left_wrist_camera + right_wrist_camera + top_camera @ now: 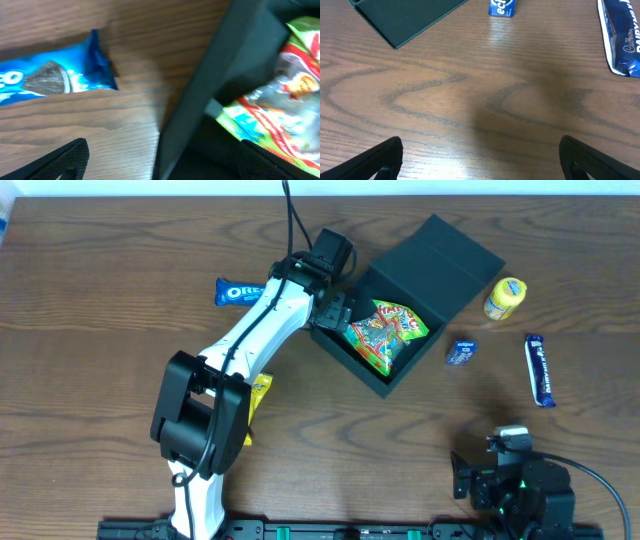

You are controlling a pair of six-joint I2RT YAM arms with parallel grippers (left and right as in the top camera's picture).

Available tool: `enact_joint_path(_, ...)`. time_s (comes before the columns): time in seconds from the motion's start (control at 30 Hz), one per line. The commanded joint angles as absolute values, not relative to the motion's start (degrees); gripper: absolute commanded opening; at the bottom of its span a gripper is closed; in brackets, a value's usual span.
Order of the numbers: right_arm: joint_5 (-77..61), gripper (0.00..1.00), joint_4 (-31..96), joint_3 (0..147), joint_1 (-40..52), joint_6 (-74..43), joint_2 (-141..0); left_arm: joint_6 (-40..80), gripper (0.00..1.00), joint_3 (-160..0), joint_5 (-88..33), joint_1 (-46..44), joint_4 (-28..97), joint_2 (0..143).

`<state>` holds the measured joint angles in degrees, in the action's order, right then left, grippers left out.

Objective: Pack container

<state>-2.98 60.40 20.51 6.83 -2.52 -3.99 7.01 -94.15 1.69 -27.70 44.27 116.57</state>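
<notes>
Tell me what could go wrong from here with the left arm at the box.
The open left gripper has the wall of the container between its fingers; a sideways move could drag the box. The snack bag covers much of the inside, so adding the Oreo packet and others may keep the lid from closing.

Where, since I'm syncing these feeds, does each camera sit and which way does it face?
Overhead: above the table, looking straight down; both arms show, left tool at the container.
Left wrist: at the container's wall, looking down at the Oreo packet and snack bag; its fingertips show.
Right wrist: low over the table, facing forward toward the Cadbury bar; its fingertips show.
Shared: overhead and left wrist both show the Oreo packet.
</notes>
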Motion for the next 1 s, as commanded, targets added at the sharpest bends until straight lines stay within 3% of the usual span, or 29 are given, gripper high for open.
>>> enact_joint_path(0.0, -2.83, 0.99, 60.66, 20.12, 6.28, -2.72, -3.64, 6.22, 0.95, -93.32, -2.83, -27.49, 45.32, 116.90)
enact_joint_path(0.97, -2.83, 0.99, 60.64, 20.12, 6.28, -2.72, -3.64, 18.96, 0.95, -92.62, -20.75, -28.03, 50.81, 116.90)
